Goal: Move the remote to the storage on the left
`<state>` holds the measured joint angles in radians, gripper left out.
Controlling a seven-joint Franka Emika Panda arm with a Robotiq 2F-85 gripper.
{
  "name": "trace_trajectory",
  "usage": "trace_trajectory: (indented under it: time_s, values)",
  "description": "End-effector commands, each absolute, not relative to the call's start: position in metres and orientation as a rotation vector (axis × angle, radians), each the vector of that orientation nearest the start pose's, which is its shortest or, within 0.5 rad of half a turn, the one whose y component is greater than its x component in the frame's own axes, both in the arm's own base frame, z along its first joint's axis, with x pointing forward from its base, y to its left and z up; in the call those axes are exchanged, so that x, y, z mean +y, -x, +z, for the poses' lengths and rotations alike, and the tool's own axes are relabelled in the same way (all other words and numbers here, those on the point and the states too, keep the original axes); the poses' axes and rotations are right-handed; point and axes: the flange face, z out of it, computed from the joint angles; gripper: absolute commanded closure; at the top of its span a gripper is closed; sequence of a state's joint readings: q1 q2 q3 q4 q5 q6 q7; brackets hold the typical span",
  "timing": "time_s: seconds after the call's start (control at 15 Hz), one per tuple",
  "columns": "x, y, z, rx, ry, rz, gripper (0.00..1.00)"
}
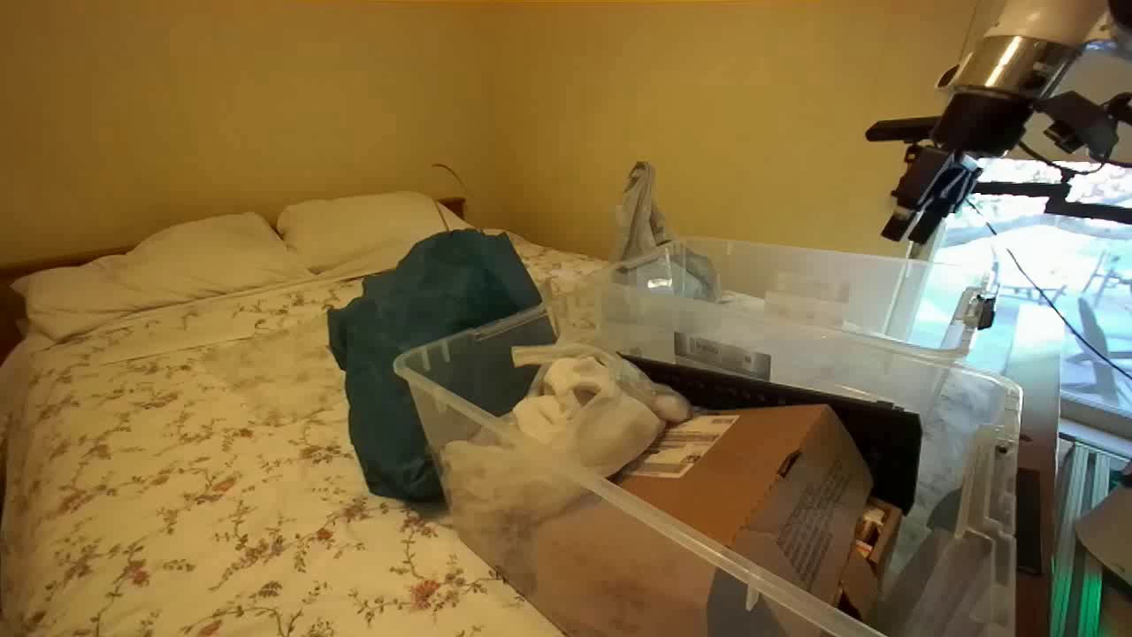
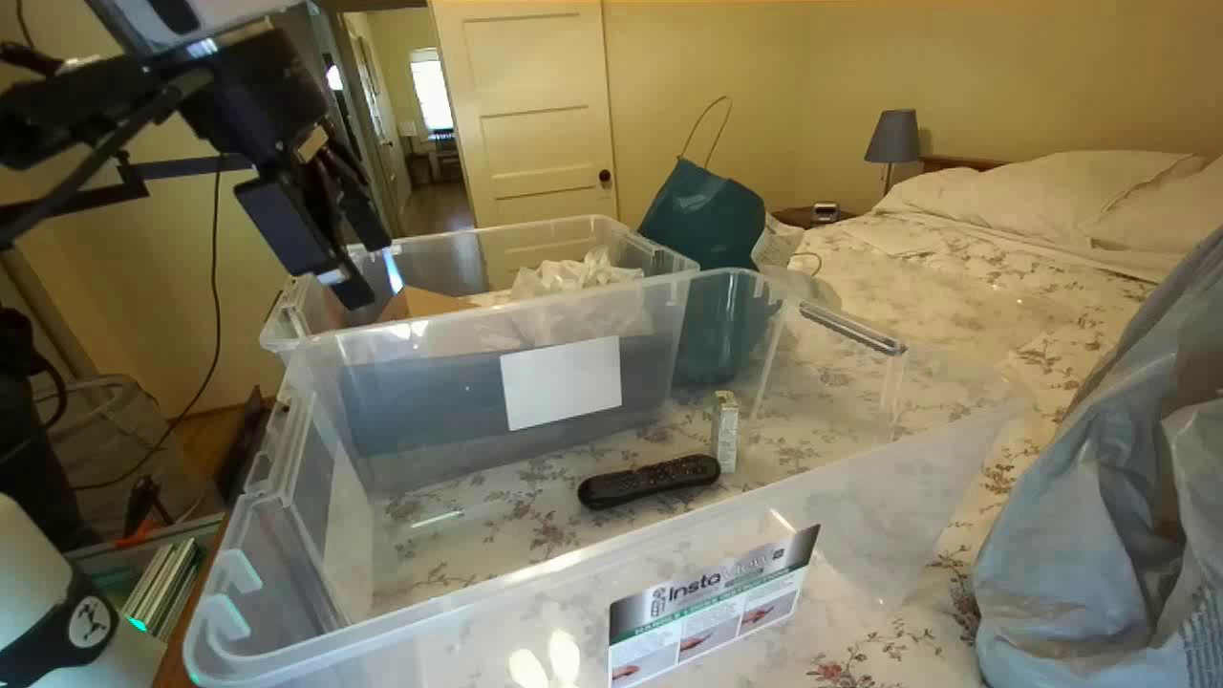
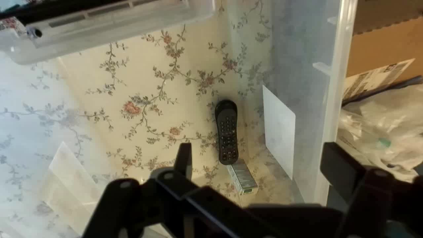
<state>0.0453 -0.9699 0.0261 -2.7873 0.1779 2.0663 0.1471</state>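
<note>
The black remote (image 2: 650, 481) lies inside the clear storage tub, whose front wall (image 2: 430, 631) faces the camera in an exterior view; white floral fabric shows through it. The remote also shows in the wrist view (image 3: 227, 132), beyond the fingertips. In an exterior view the storage tub (image 1: 796, 257) stands behind the cardboard tub, and the remote is hidden there. My gripper (image 3: 257, 155) is open with nothing between its fingers. It hangs above the tubs near their ends in both exterior views (image 1: 915, 228) (image 2: 366, 266), well above the remote.
A small box (image 2: 726, 435) stands at the remote's end; I cannot tell whether they touch. The clear cardboard tub (image 1: 610, 487) adjoins the storage tub and holds a brown box (image 1: 734, 460) and white bags. A teal bag (image 1: 424, 354) and a grey bag (image 2: 1108, 516) stand on the bed.
</note>
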Motion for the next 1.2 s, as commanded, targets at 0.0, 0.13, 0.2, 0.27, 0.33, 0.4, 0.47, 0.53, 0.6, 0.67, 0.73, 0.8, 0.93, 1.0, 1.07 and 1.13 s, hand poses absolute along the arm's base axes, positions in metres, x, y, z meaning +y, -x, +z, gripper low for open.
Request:
trace_trajectory:
  time_s: [0.0,0.13,0.2,0.27,0.33,0.4,0.47,0.53,0.6,0.67,0.73,0.8,0.93,1.0,1.07,1.13]
  values:
    - [0.03,-0.288,0.478,0.222,2.949,-0.318,0.0]
    - [0.035,-0.3,0.477,0.195,2.972,-0.302,0.0]
    - [0.04,-0.306,0.476,0.163,2.969,-0.29,0.0]
    - [0.044,-0.31,0.477,0.164,2.975,-0.29,0.0]
    - [0.048,-0.312,0.478,0.16,2.969,-0.266,0.0]
    - [0.039,-0.301,0.48,0.183,2.972,-0.297,0.0]
    - [0.042,-0.304,0.478,0.173,2.978,-0.284,0.0]
    - [0.044,-0.306,0.477,0.166,2.981,-0.274,0.0]
    - [0.045,-0.308,0.476,0.165,2.983,-0.266,0.0]
    - [0.043,-0.309,0.477,0.197,2.993,-0.292,0.0]
    - [0.043,-0.316,0.479,0.177,2.995,-0.339,0.0]
    - [0.046,-0.324,0.48,0.121,3.014,-0.382,0.0]
    - [0.051,-0.342,0.476,0.025,3.064,-0.429,0.0]
    - [0.054,-0.353,0.469,-0.032,3.084,-0.409,0.0]
    - [0.057,-0.361,0.46,-0.082,3.12,-0.38,0.0]
    - [0.06,-0.37,0.446,-0.126,3.157,-0.337,0.0]
